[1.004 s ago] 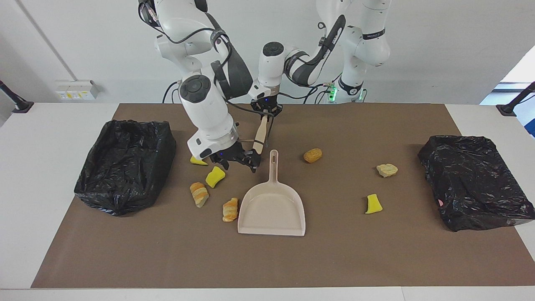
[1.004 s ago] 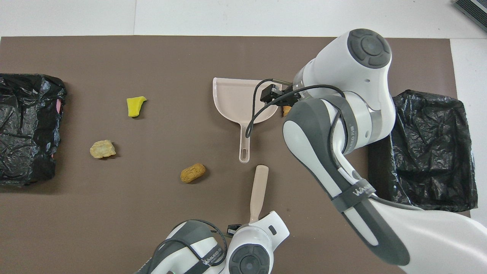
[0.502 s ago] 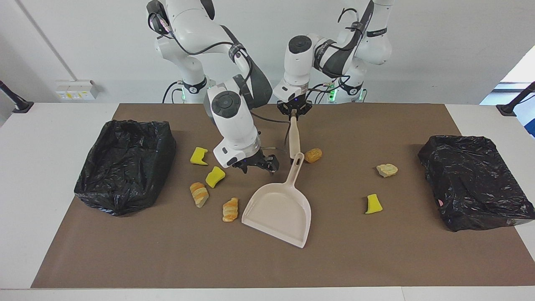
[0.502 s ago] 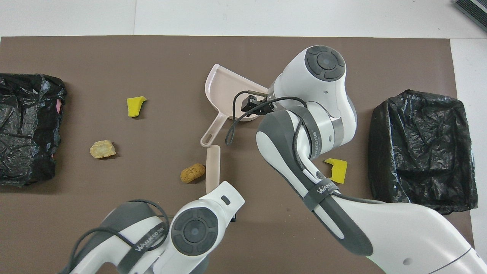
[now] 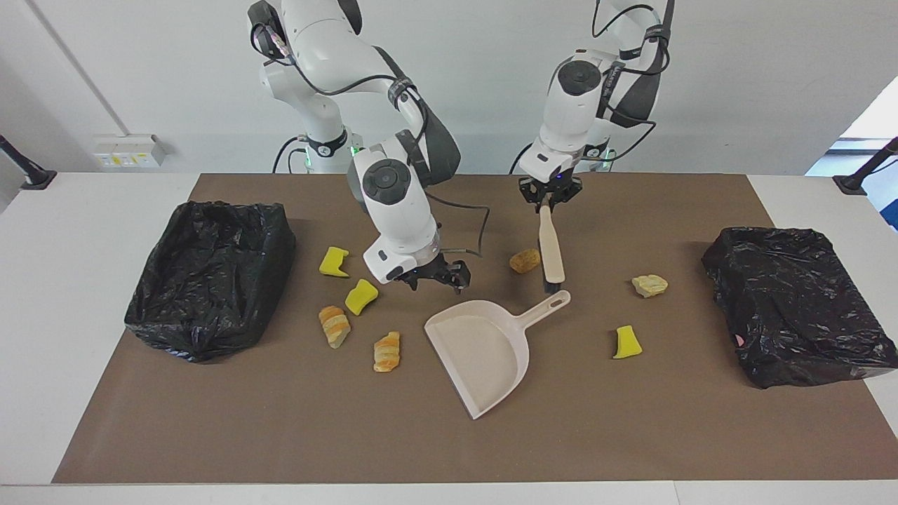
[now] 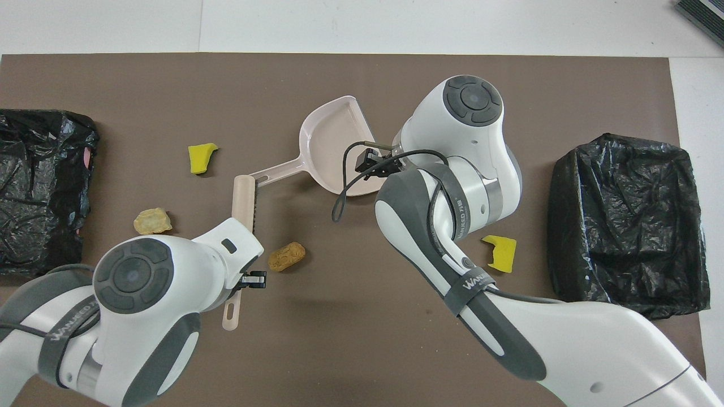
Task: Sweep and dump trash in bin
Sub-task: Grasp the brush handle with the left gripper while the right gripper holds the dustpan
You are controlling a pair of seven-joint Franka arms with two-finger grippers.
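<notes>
My left gripper (image 5: 549, 197) is shut on the handle top of the beige brush (image 5: 551, 247), which hangs bristles-down by the tip of the dustpan's handle (image 5: 548, 308). The beige dustpan (image 5: 484, 354) lies flat on the mat, empty. My right gripper (image 5: 435, 276) hovers open well above the mat, by the dustpan's edge nearest the robots, holding nothing. Trash is scattered: a nugget (image 5: 525, 260) beside the brush, a beige lump (image 5: 649, 285), a yellow bit (image 5: 626, 342), two yellow bits (image 5: 334, 261) (image 5: 360, 296) and two striped bread pieces (image 5: 334, 326) (image 5: 386, 351).
A black-lined bin (image 5: 210, 277) stands at the right arm's end of the brown mat, and another (image 5: 796, 301) at the left arm's end. In the overhead view the right arm (image 6: 447, 186) covers the trash near the dustpan (image 6: 331, 141).
The left arm swung the brush toward its own end of the table, and the dustpan turned so its handle points that way. The right gripper shifted toward the dustpan, still open.
</notes>
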